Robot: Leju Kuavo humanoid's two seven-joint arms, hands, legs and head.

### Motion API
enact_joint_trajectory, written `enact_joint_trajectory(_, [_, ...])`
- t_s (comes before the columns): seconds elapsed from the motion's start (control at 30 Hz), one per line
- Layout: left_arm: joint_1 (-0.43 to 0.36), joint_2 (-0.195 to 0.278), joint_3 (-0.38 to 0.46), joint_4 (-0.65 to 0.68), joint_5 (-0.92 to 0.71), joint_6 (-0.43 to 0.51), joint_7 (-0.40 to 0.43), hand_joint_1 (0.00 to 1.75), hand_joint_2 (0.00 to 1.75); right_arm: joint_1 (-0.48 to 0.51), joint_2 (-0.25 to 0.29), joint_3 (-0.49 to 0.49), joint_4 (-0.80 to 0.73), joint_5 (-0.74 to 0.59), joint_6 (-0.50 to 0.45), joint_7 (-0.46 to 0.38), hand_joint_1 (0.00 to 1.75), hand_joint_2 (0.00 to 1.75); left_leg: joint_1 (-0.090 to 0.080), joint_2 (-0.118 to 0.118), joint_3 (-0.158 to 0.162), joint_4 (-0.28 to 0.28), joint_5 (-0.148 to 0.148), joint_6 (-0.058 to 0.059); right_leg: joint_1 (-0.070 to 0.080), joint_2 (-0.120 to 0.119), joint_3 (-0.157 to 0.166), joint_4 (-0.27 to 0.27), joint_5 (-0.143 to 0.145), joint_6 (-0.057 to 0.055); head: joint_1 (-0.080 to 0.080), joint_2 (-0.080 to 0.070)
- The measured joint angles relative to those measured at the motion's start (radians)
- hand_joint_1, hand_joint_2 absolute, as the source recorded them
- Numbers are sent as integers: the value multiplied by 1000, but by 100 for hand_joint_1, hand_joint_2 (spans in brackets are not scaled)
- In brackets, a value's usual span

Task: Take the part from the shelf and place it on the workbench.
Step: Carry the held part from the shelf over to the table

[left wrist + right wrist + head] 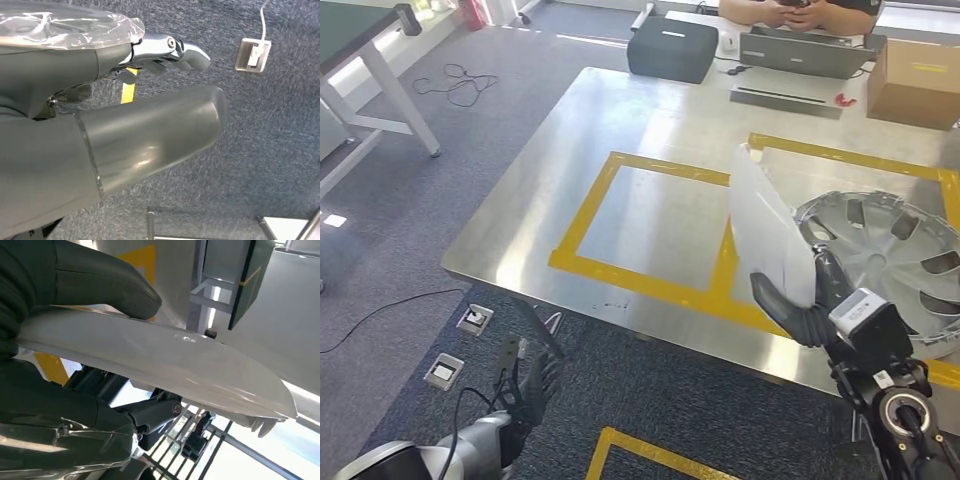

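Right hand (810, 300) grasps white part (767, 228) upright over surface (546, 200) at 3 o'clock, clearing hubcap (893, 250); left hand (527, 390) released.

Wheel cover (901, 262) cut by right edge.

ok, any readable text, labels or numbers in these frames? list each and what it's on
None can be read.
Label on the right hand's wrist module: dark marks, too blurred.
White tag on the black case: too small.
Yellow strip on the cardboard box: no legible characters.
White part and hubcap: no text visible.
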Motion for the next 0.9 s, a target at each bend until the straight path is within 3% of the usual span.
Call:
enact_joint_trajectory(0.27, [-15,-17,-4,0,-12,0,13,0,0,-136,70,77,172,69,-26,-8,175,175,0,-1,0,0,1,-1,-1,-2,1,0,1,0,0,0])
enact_joint_trajectory(0.9, [-36,-35,-28,0,-27,-5,41,0,0,-262,174,153,421,235,-102,-43,175,175,-1,-1,0,1,1,-1,-1,-2,1,-2,1,0,0,0])
